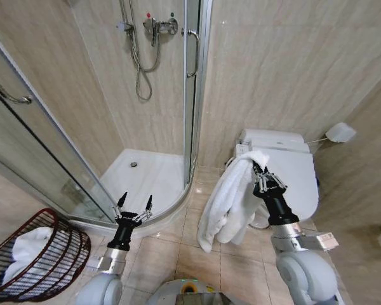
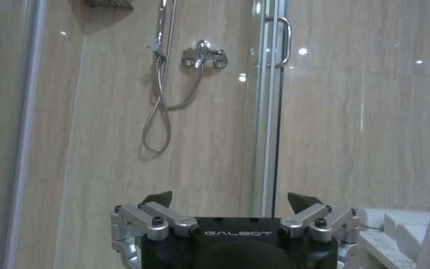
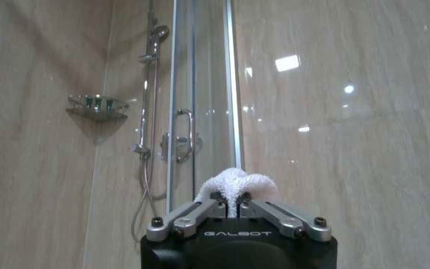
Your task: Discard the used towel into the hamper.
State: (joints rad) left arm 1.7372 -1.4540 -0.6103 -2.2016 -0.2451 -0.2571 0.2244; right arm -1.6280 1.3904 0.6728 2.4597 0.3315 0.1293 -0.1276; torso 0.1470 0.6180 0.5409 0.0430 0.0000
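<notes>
Right gripper (image 1: 260,170) clamped on white towel (image 1: 227,203) before toilet (image 1: 286,166); left gripper (image 1: 134,203) agape beside hamper (image 1: 35,254)

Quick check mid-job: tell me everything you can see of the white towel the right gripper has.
The towel is white, thick terry cloth, unfolded and hanging limp in long folds. The right gripper is shut on its top, where a small tuft pokes past the fingers. It hangs clear of the tiled floor, in front of the toilet.
</notes>
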